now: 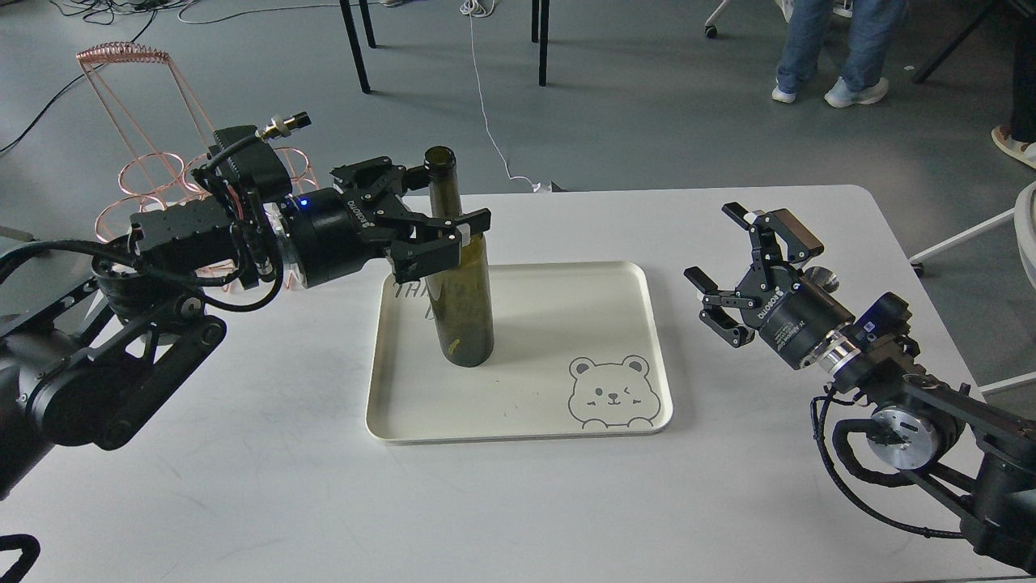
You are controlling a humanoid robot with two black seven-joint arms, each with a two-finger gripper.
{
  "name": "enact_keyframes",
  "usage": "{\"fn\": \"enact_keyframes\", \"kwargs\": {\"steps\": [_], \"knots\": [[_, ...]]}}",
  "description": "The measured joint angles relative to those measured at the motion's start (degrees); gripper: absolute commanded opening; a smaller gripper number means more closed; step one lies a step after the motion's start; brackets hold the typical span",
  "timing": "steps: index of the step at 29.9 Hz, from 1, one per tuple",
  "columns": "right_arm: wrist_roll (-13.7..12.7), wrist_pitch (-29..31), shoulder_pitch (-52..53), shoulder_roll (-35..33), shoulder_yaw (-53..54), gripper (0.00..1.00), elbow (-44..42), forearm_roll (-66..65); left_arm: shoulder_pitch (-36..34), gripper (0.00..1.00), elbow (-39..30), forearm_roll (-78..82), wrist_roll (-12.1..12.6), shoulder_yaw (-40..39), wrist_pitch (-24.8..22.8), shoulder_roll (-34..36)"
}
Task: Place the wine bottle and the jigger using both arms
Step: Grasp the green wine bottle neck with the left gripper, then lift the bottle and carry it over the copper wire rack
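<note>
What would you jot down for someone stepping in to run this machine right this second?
Left gripper: fingers around the shoulder of the tall dark olive-green glass wine bottle; whether it is clamped or letting go is not clear.
Right gripper: open, empty, above the white table, right of the tray.
The bottle stands upright in the cream rectangular tray with a bear drawing, left of centre.
The small shiny steel jigger is mostly hidden behind the right gripper.
Done: bottle on the tray. Left: free the bottle, then pick up and place the jigger.
</note>
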Motion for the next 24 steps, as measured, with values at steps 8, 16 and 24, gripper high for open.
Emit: {"fn": "enact_keyframes", "kwargs": {"steps": [8, 16, 24], "knots": [[0.0, 0.0, -0.1, -0.1, 0.0, 0.99, 0.1, -0.1, -0.2, 0.54, 0.0, -0.1, 0.0, 0.0, 0.0, -0.2], [0.0, 0.0, -0.6, -0.1, 0.1, 0.99, 0.1, -0.1, -0.3, 0.38, 0.3, 0.0, 0.0, 0.0, 0.0, -0.3], [0.0, 0.0, -0.8, -0.1, 0.4, 0.99, 0.1, -0.2, -0.3, 0.2, 0.4, 0.0, 0.0, 0.0, 0.2, -0.5]]}}
